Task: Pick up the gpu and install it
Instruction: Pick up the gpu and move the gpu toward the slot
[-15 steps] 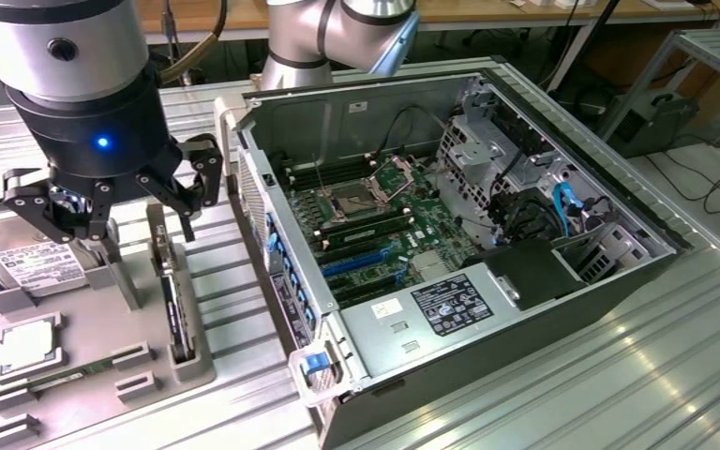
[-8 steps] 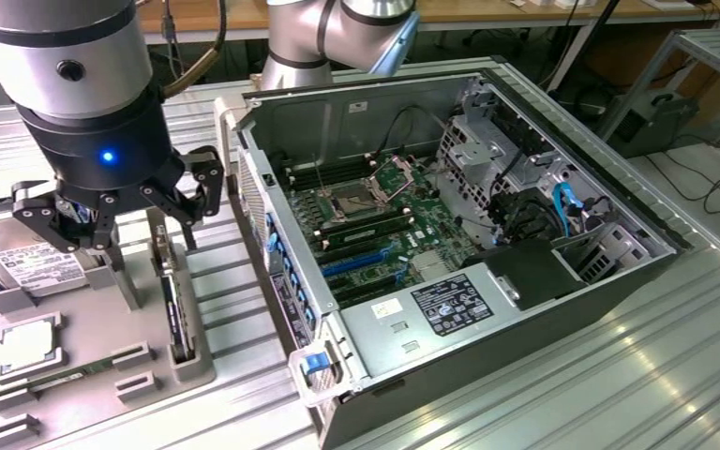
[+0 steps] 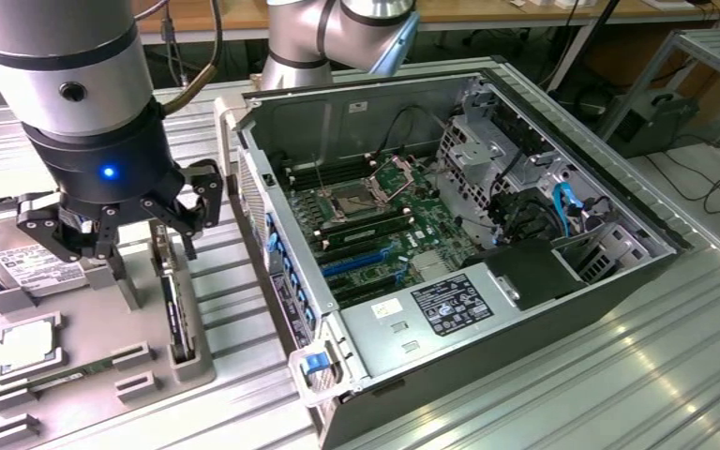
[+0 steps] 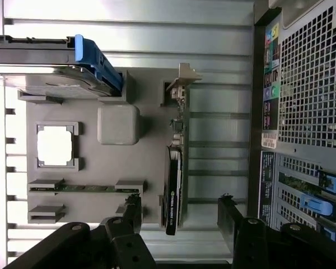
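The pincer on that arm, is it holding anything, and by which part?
Nothing is held. The pincer is open above the gpu, which stands on edge in its gray holder, and is not touching it.

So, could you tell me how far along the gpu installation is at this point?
Done: nothing looks finished yet. The gpu stands edge-on in its slot on the grey holder tray. In hand: the gripper hovers over the card, jaws open on either side of it, not gripping. Left: the grasp, the lift and seating the card in the open computer case.
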`<state>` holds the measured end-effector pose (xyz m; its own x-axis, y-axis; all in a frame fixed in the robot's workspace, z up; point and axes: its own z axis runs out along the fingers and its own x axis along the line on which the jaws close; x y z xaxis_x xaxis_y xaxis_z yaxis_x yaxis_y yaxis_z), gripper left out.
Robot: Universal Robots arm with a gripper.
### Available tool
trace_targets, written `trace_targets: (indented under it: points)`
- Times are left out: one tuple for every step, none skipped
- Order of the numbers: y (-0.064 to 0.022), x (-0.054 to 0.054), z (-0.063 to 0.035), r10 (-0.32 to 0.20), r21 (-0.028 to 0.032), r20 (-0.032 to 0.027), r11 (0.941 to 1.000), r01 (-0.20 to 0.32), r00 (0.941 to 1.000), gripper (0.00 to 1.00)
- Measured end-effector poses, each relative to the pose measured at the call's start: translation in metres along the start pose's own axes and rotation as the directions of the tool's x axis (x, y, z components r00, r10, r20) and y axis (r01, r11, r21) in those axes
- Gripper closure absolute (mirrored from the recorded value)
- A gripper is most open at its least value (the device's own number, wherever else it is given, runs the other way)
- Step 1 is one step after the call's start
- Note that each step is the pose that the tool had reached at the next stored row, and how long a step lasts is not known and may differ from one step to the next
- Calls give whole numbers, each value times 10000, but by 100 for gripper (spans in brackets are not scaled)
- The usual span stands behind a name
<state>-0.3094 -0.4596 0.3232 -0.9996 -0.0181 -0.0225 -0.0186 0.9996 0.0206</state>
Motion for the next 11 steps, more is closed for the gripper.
trace_targets:
  points:
    - [0,0,13,6,28,0,10000,-6,10000,34]
    - [0,1,22,12,76,-2,10000,-12,10000,34]
    - [-1,1,36,14,103,-1,9999,-14,10000,34]
    - [-1,1,53,15,119,-2,9999,-15,10000,33]
    - [-1,2,77,16,124,-2,9999,-16,10000,33]
    - [2,3,105,17,125,-3,9999,-17,10000,26]
    - [9,3,122,20,127,-4,9999,-20,10000,26]
    - [38,2,154,25,133,-15,9999,-24,10000,26]
    - [54,4,221,28,137,-17,9999,-28,10000,26]
    - [54,4,247,28,137,-17,9999,-28,10000,26]
    - [53,5,267,28,137,-17,9999,-27,10000,26]
